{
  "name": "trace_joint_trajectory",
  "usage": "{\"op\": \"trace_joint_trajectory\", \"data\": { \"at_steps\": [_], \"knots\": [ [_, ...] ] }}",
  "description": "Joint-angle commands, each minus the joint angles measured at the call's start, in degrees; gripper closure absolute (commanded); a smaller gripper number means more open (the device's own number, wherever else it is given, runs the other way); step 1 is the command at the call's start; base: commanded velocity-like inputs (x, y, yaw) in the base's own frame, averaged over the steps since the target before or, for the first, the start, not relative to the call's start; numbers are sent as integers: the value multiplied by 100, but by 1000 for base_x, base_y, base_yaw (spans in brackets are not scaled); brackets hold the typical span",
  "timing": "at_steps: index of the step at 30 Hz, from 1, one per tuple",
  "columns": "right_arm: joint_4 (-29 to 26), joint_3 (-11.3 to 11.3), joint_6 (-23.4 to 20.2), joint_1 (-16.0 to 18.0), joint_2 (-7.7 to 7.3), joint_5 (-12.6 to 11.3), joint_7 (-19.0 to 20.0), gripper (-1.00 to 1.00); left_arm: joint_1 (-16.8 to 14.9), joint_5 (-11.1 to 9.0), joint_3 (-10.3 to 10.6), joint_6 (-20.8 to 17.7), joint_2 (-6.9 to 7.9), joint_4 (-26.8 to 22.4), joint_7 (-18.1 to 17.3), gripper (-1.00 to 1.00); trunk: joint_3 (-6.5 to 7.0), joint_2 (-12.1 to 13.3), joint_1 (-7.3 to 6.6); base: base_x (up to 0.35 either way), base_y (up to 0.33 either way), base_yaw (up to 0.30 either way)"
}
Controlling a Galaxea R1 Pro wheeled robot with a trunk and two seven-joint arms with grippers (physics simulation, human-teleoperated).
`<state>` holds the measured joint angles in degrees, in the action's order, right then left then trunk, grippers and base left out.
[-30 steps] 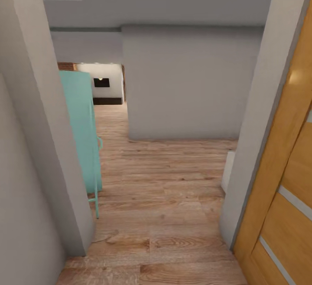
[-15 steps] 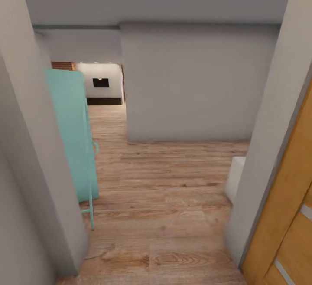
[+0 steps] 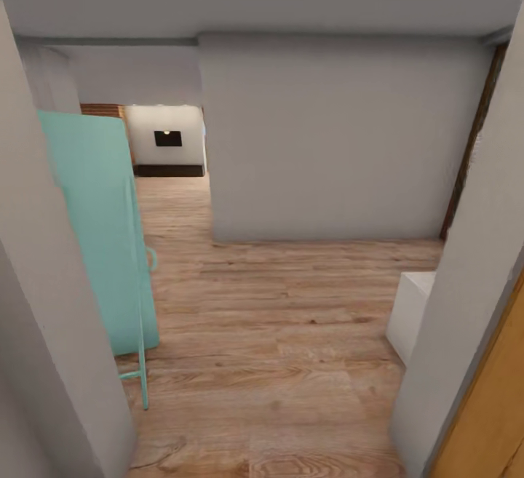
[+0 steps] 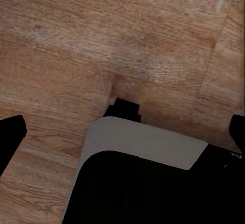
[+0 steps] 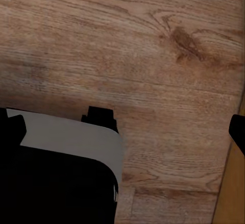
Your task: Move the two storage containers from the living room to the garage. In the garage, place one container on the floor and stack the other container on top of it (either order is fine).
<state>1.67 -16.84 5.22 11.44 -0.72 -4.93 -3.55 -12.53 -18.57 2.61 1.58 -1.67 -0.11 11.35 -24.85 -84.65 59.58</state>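
The head view looks through a doorway into a hallway laid with light wood-plank floor (image 3: 284, 332), which runs from the bottom edge up the middle of the frame. A pale grey wall (image 3: 335, 136) fills the centre and upper right, and grey door jambs frame the lower left and right edges. Along the left side stands a turquoise panel (image 3: 102, 238) on a thin turquoise frame, its foot resting on the planks. At the lower right a white box-like object (image 3: 409, 314) sits on the floor beside the right jamb, and a strip of orange wooden door (image 3: 487, 420) shows in the bottom right corner. In the upper left, through a far opening, part of the living room (image 3: 166, 145) is visible: a white wall with a small dark rectangle on it, a dark low band beneath, and a sliver of red brick (image 3: 102, 109) to its left. The storage containers are in none of these pictures, so their place cannot be told. In the left wrist view the left gripper (image 4: 122, 127) points down at the planks; its dark fingertips sit at opposite edges of the frame, spread wide with nothing between them. The right gripper (image 5: 122, 127) looks likewise spread over bare planks, empty.
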Motion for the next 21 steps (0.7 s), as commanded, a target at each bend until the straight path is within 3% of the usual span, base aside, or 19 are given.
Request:
{"op": "trace_joint_trajectory", "data": {
  "at_steps": [1,21],
  "knots": [
    [19,-48,33,7,2,-52,-5,-100,-3,-42,29,7,-1,2,16,-100,-6,-3,3,326,0,0],
    [17,-47,24,7,-31,-44,1,-100,-3,-42,30,0,-9,2,16,-100,-6,-3,3,326,0,0]
  ]
}}
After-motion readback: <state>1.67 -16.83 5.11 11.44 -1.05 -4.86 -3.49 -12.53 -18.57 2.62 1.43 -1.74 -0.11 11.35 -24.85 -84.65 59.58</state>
